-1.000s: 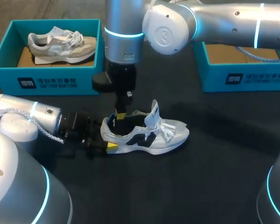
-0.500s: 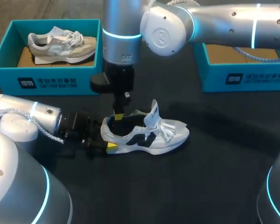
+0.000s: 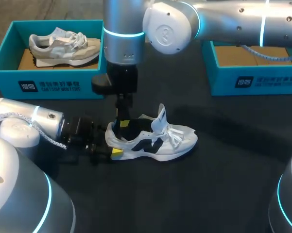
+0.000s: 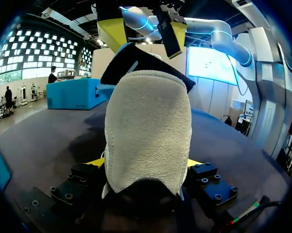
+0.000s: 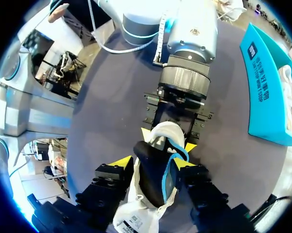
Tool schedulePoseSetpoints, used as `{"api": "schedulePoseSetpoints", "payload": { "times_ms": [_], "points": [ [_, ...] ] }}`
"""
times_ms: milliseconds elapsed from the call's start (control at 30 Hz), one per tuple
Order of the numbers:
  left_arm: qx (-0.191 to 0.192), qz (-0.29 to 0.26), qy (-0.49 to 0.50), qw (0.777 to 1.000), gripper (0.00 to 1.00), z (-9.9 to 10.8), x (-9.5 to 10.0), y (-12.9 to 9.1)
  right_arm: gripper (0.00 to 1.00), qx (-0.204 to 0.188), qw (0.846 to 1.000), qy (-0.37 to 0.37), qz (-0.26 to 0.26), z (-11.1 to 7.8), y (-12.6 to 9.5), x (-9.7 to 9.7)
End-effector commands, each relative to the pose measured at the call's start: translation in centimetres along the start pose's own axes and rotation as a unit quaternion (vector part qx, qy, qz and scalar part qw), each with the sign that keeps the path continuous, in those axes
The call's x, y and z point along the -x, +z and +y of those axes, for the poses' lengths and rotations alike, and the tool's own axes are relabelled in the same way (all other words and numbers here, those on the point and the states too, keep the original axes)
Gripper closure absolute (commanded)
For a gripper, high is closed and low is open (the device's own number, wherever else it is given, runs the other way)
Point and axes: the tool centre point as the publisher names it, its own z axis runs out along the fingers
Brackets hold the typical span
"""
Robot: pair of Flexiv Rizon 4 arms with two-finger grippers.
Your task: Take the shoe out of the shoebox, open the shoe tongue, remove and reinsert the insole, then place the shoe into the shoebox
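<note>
— While the white shoe (image 3: 155, 141) lies on the table (image 3: 223, 184), what is the status of each end effector?
— Left gripper (image 4: 146, 162): closed on the heel of the shoe, one yellow tip against each side, low over the table. Right gripper (image 5: 153, 161): pointing straight down over the shoe's opening, both tips clamped on the dark, blue-edged insole (image 4: 136, 60).
— Position of the insole?
— Its heel end is raised above the collar and tilted. The rest runs down inside the shoe and is hidden.
— Orientation of the shoe?
— Upright on its sole near the table's middle, toe toward my right, tongue standing up, laces loose over the front.
— Location of the boxes?
— One teal shoebox (image 3: 92, 85) stands at the far left with a grey shoe (image 3: 63, 46) inside, apart from the white shoe. A second shoebox (image 3: 223, 80), also teal, stands at the far right. It is partly covered by the right arm, and a brown floor shows inside.
</note>
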Motion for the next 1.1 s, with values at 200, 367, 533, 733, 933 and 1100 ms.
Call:
{"api": "schedulePoseSetpoints", "payload": {
  "times_ms": [200, 367, 533, 733, 933, 1100],
  "points": [
    [0.0, 0.0, 0.0, 1.0, 1.0, 0.3, 0.0, 0.1, 0.4, -0.015, 1.0, 0.009, 0.004, -0.1, -1.1, -0.2],
    [0.0, 0.0, 0.0, 1.0, 1.0, 0.3, 0.0, 0.1, 0.42, -0.019, 1.0, 0.02, 0.002, -0.7, -1.4, -0.2],
    [0.0, 0.0, 0.0, 1.0, 1.0, 0.3, 0.0, 0.1, 0.41, -0.017, 0.999, 0.028, 0.001, -1.1, -1.3, 0.0],
    [0.0, 0.0, 0.0, 1.0, 1.0, 0.3, 0.0, 0.1, 0.39, -0.017, 0.999, 0.038, 0.014, -1.3, -2.0, 0.4],
    [0.0, 0.0, 0.0, 1.0, 1.0, 0.3, 0.0, 0.1, 0.37, -0.005, 0.997, 0.047, 0.053, -1.4, -3.1, 0.5],
    [0.0, 0.0, 0.0, 1.0, 1.0, 0.3, 0.0, 0.1, 0.36, 0.015, 0.994, 0.065, 0.087, -1.8, -3.9, 0.0]
  ]
}}
